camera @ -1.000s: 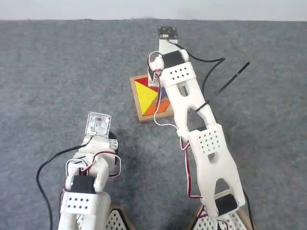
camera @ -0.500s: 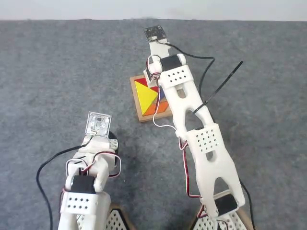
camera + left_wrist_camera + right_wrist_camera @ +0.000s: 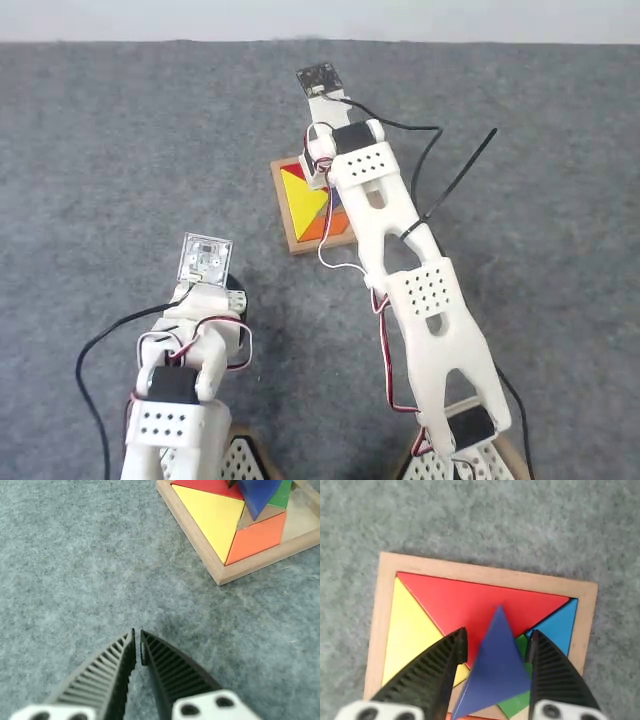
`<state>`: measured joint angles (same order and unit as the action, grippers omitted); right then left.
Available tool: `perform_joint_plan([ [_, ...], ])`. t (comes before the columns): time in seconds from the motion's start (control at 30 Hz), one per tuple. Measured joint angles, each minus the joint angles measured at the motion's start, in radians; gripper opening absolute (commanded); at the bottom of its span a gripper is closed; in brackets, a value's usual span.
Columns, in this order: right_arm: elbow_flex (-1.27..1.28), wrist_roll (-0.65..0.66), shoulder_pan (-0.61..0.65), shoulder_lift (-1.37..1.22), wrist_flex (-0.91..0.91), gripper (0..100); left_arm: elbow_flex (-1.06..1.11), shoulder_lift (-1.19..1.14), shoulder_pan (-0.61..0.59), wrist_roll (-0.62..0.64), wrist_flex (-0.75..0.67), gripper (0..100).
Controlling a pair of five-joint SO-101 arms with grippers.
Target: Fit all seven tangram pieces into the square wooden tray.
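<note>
Tray [image 3: 384, 590] mostly filled, one bare patch left; right gripper [image 3: 498, 632] clamps the blue triangle [image 3: 495, 665] over it, not yet seated. Left gripper [image 3: 137, 634] pinched closed, empty.

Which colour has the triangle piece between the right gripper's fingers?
Dark blue; the triangular tangram piece shows best in the right wrist view.

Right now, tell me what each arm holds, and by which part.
The right jaws grip the blue triangle by its wide end, tip down over the tray. The left jaws are shut on nothing.
</note>
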<state>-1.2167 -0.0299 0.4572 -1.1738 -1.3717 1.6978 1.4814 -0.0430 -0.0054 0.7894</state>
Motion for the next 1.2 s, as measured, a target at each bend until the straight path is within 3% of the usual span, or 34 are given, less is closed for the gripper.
perform_joint_plan([
  [0.27,-0.069,0.0,-0.04,-0.003,-0.143,8.4,0.0,0.0,0.0,0.0,0.0,2],
  [0.7,-0.216,0.0,-0.089,-0.006,-0.308,8.2,0.0,0.0,0.0,0.0,0.0,2],
  [1.2,-0.431,0.0,-0.097,-0.181,-0.362,8.0,0.0,0.0,0.0,0.0,0.0,2],
])
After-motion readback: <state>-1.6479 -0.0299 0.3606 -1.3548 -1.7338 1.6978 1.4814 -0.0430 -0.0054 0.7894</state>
